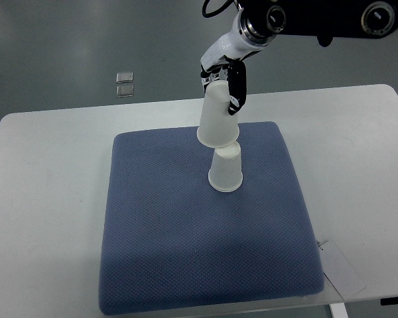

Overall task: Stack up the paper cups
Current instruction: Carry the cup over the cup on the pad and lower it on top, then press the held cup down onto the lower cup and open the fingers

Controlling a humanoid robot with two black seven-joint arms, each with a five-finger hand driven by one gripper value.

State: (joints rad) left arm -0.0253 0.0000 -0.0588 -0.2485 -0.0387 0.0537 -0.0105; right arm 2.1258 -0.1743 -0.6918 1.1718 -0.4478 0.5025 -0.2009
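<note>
— Robot hand (225,83) first: which arm is it, and what is it doing?

— I cannot tell which side its arm enters from; it hangs down from the dark machinery at the top edge. Its fingers pinch the base of an upside-down paper cup (218,118), held tilted.

— And the other cup?

— A second cup (225,169) stands upside down on the blue mat (159,252), near its middle. The held cup's wide mouth sits just over the standing one's base, overlapping it.

— What might go wrong?

— In my judgement, the tilt. If the rim catches the lower cup's edge on the way down, the light standing cup could tip or slide, and the soft mat offers little grip.

— Surroundings?

— The mat lies on a white table (358,146). Two small clear squares (125,83) lie beyond it on a grey floor.
</note>
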